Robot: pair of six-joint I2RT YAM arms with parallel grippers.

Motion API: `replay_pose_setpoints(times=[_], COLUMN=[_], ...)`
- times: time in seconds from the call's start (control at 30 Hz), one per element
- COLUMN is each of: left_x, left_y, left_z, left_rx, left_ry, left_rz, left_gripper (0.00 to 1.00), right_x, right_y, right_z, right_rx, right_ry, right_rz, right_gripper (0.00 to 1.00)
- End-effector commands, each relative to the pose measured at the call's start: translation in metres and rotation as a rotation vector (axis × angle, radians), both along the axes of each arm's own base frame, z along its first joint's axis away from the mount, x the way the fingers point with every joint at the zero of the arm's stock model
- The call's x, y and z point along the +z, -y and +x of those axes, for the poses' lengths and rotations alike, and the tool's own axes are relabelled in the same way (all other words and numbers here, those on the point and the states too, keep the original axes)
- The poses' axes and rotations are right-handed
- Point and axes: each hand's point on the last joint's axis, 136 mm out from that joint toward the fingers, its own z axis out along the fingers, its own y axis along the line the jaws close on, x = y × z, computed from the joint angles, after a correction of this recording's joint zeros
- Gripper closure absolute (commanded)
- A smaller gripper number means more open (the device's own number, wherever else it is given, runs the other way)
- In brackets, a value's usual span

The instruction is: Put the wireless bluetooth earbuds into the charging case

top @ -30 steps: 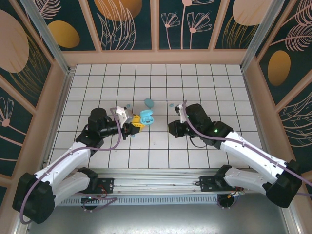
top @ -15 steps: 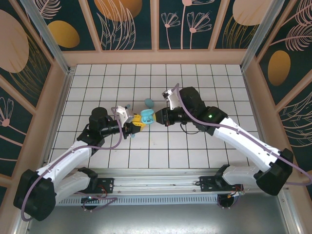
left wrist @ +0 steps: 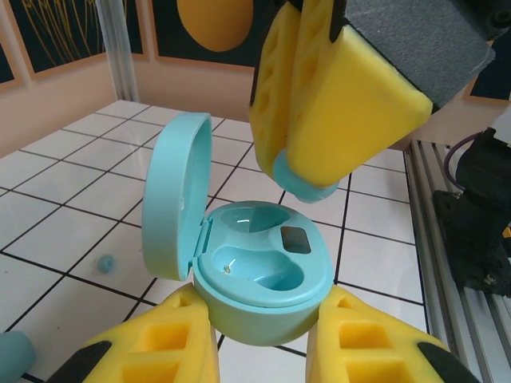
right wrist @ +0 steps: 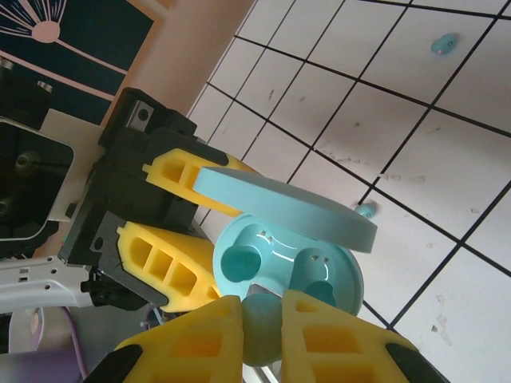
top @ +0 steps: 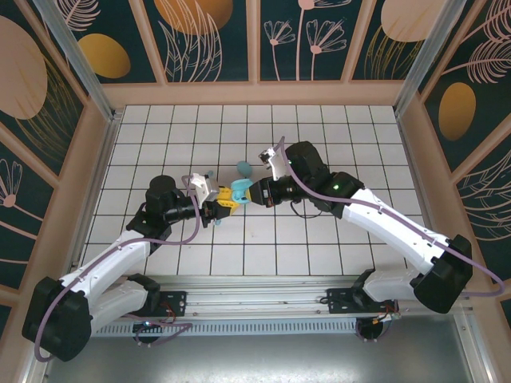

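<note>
White tiled table (top: 335, 128), a pebble-shaped light-blue case (top: 244, 168) and two tiny loose earbuds (right wrist: 445, 42) on it.

Setting: robot lab test cell, not a lived-in room.

Evidence:
- White gridded desk (top: 319, 144), boxed in at 9, 12 and 3 o'clock by printed wall panels (top: 207, 40) in dark teal with orange ovals and line-drawn plants.
- Bare aluminium posts (top: 78, 64) at 10 and 2 o'clock.
- Aluminium rail (top: 263, 307) at 6 o'clock, with two white-and-black robot arms (top: 112, 267) bolted to it.
</note>
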Motion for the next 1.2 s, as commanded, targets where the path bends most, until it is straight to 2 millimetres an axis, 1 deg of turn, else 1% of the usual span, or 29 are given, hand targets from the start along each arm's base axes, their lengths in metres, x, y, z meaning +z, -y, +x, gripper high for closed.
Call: replay_pose_setpoints(times=[0.0, 0.17, 0.33, 0.4, 1.0, 1.17], left_x=[0.008, 0.009, 0.009, 0.009, 0.008, 0.01], left_y=[0.004, 0.005, 0.005, 0.005, 0.006, 0.006], left_z=[-0.004, -0.004, -0.005, -0.005, -0.006, -0.006], left_rx=[-0.038, -0.042, -0.044, -0.047, -0.06, -0.064], left_ry=[0.022, 0.023, 0.024, 0.023, 0.023, 0.027], left_rz=[-0.029, -0.031, -0.033, -0.034, -0.037, -0.042], left_gripper=[0.88, 0.88, 0.89, 0.88, 0.88, 0.89], right_x=[0.008, 0.005, -0.008, -0.009, 0.005, 0.003], right_y=[-0.005, -0.006, -0.004, -0.003, -0.009, -0.007], right_z=[0.005, 0.007, 0.009, 0.011, 0.019, 0.019], right_rx=[0.02, 0.027, 0.025, 0.02, 0.022, 0.022], right_ry=[0.042, 0.052, 0.056, 0.063, 0.112, 0.112], right_rz=[0.026, 0.013, -0.034, -0.041, -0.016, -0.032], right_gripper=[0.86, 0.86, 0.86, 0.86, 0.85, 0.82])
